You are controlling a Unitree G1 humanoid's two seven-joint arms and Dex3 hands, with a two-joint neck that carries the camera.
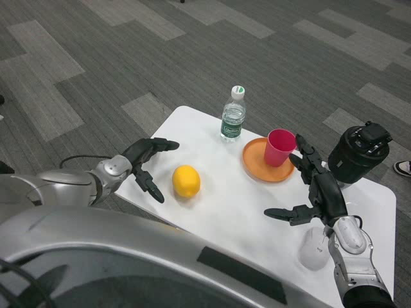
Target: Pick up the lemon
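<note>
We see the lemon (186, 181) lying on the white table (237, 212), toward its left edge, with bare tabletop all around it. We take the lemon as our landmark.

Just left of the lemon is our left hand (146, 165), released and grasping nothing — its fingers are spread in a wide curve, the upper ones reaching out above the lemon's level, the lower one pointing down beside it. The hand is near the lemon but apart from it.

Right of the lemon and farther back lies an orange plate (257, 168), with a pink cup (279, 147) standing upright on it. Behind the lemon, near the table's far edge, a water bottle (233, 114) with a white cap stands upright.

Well to the right of the lemon is our right hand (316, 189), also released — fingers splayed, one pointing back toward the lemon, the others raised near the plate's rim. Beyond it, a black cylindrical device (357, 153) stands at the table's far right.
</note>
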